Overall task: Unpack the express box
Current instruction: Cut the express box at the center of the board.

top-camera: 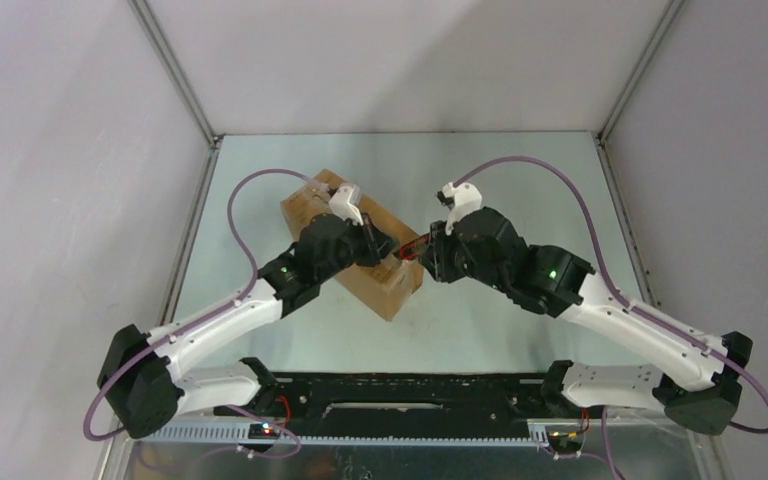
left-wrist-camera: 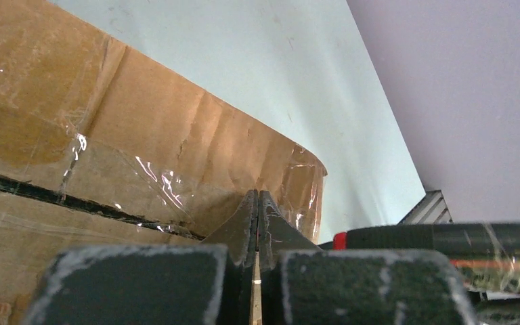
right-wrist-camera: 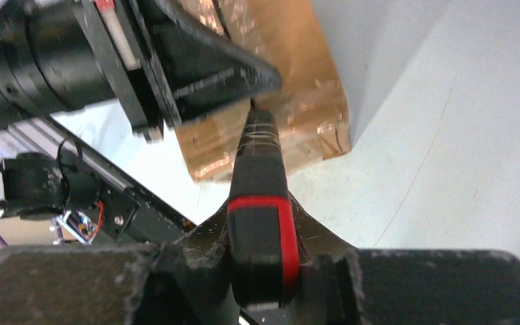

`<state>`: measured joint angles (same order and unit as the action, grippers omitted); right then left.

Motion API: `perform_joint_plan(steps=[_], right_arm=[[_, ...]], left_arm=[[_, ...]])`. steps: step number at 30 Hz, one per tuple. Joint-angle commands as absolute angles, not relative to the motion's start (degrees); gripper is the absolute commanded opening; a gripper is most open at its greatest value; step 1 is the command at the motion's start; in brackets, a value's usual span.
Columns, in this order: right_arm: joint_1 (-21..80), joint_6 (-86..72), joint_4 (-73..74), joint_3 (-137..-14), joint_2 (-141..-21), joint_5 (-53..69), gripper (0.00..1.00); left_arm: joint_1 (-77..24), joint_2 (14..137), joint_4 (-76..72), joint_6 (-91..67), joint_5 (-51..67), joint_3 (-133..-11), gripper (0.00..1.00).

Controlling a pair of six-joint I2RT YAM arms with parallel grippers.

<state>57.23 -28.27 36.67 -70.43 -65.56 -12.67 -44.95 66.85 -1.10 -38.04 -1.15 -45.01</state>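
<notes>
The express box point(top-camera: 392, 284), brown cardboard with clear tape, lies at an angle in the middle of the table. My left gripper point(top-camera: 384, 240) is shut with nothing in it. Its tips point(left-wrist-camera: 257, 198) are in the air above the box top point(left-wrist-camera: 176, 128), near a dark gap along the taped flap seam point(left-wrist-camera: 74, 198). My right gripper point(right-wrist-camera: 263, 208) is shut on a black tool with a red band point(right-wrist-camera: 258, 162). The tool's tip points at the box's near end point(right-wrist-camera: 298, 101), just under the left gripper's finger point(right-wrist-camera: 210, 64). Whether the tip touches the cardboard is hidden.
The pale table point(top-camera: 500, 180) stands inside grey walls with metal corner posts point(top-camera: 175, 70). A black base rail point(top-camera: 410, 385) runs along the near edge between the arm bases. Purple cables point(top-camera: 240, 200) loop above both arms.
</notes>
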Motion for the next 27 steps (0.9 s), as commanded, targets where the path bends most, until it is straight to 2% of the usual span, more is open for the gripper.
perform_joint_plan(steps=[1, 15, 27], right_arm=[[59.1, -30.5, 46.0, -65.5, -64.9, -13.4, 0.00], [55.2, -28.0, 50.2, -64.2, -57.9, -14.2, 0.00], [45.6, -25.1, 47.4, -64.2, -52.2, -5.2, 0.00]], left_arm=[[-43.9, 70.9, 14.3, -38.5, 8.8, -39.9, 0.00], [-41.6, 70.8, 17.0, -36.9, 9.0, -41.9, 0.00], [-38.9, 71.8, 17.9, -37.6, 9.0, -42.9, 0.00]])
